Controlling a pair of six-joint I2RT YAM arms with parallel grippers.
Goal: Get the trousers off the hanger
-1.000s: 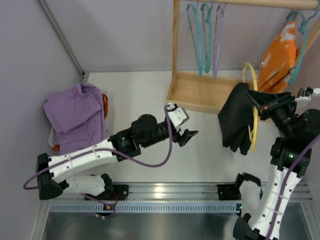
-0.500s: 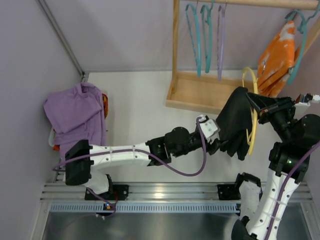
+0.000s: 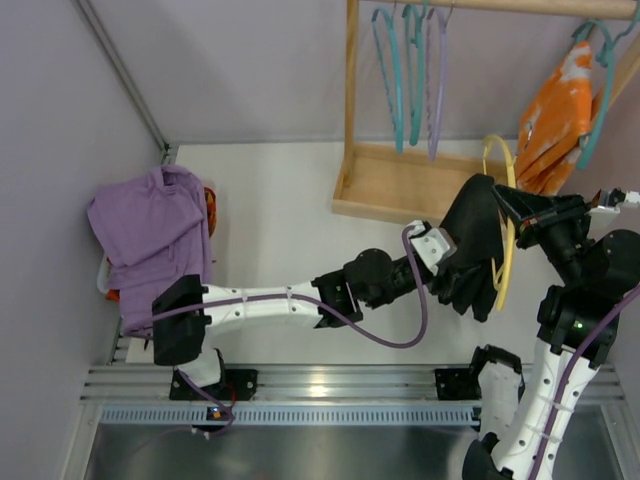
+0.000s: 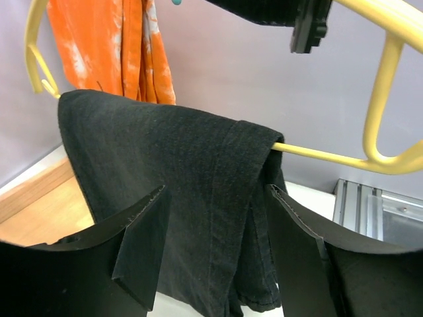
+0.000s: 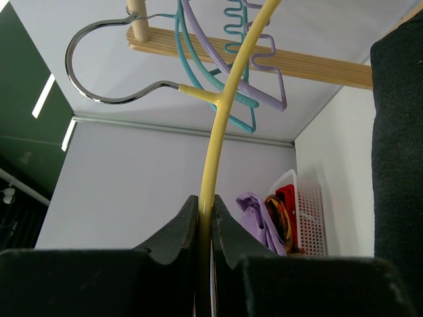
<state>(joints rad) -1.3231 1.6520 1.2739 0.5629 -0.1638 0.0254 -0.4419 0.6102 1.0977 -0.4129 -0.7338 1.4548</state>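
Note:
The black trousers [image 3: 472,245] hang folded over the bar of the yellow hanger [image 3: 509,232], held up at the right above the table. My right gripper [image 3: 522,225] is shut on the hanger's yellow arm [image 5: 213,172]. My left gripper [image 3: 452,268] is open, its jaws on either side of the hanging trousers [image 4: 198,198] just below the hanger bar [image 4: 330,157]; the fingers [image 4: 142,244] do not press the cloth.
A wooden rack [image 3: 400,185] at the back holds teal hangers [image 3: 395,70], a lilac hanger [image 3: 436,75] and an orange-and-white garment [image 3: 555,110]. A purple shirt [image 3: 150,225] lies over a white basket [image 5: 307,214] at the left.
My left arm has stretched right across the table from the middle to the trousers, its open jaws now around the cloth. The right gripper kept the hanger nearly still.

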